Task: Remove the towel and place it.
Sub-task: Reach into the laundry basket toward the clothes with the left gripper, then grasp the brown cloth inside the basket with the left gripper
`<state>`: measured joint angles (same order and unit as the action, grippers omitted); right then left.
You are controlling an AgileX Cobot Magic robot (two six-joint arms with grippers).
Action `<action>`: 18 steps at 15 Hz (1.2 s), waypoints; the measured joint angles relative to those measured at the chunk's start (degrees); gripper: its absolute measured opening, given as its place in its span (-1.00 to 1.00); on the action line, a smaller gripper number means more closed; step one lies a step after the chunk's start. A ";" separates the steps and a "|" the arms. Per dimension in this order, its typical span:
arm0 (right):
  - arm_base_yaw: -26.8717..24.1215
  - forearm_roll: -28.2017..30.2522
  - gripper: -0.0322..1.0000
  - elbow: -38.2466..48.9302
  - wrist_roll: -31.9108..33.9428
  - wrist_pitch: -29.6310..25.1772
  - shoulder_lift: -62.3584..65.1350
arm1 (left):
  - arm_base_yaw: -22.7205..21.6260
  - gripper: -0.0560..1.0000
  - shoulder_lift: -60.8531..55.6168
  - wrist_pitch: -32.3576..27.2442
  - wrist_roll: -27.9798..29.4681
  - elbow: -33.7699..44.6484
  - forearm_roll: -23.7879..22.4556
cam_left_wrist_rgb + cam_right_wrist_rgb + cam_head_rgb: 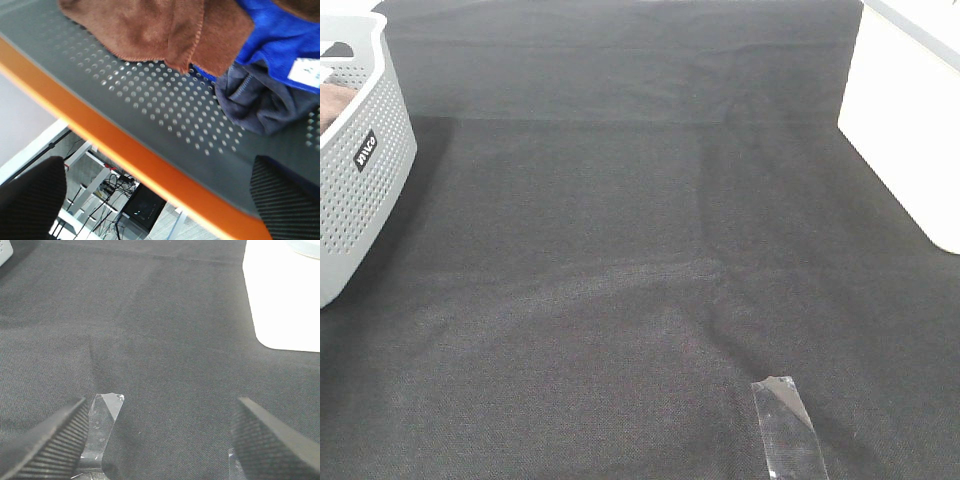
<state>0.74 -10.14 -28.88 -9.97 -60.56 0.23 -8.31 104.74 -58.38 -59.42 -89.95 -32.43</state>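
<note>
Black cloth table [620,250], grey basket [360,170], clear tape [788,430]

The left gripper [156,200] has its jaws spread wide, the two ribbed black fingers [30,200] standing well apart with nothing pinched between them. The right gripper [160,440] is spread too, its dark ribbed pads [272,440] apart and tilted downward, gripping nothing. The arms behind them I cannot really make out.

The dark surface [620,250] is open across its middle. A grey basket [365,190] blocks the left edge, a white board [900,130] the far right. Inside the basket the towel [150,30], a blue cloth [280,35] and a dark garment [260,105] take the room.
</note>
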 joint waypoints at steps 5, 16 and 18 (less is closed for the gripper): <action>0.00 0.00 0.51 0.00 0.00 0.00 0.00 | -1.95 0.88 13.01 4.18 -3.78 -5.61 3.44; 0.00 0.00 0.51 0.00 0.00 0.00 0.00 | -1.89 -0.84 20.11 4.30 -2.06 -8.19 6.42; 0.00 0.00 0.51 0.00 0.00 0.00 0.00 | -1.89 -0.86 20.11 3.72 -1.20 -8.31 6.42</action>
<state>0.74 -10.14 -28.88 -9.97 -60.56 0.23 -10.20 124.85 -54.66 -60.62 -98.26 -26.01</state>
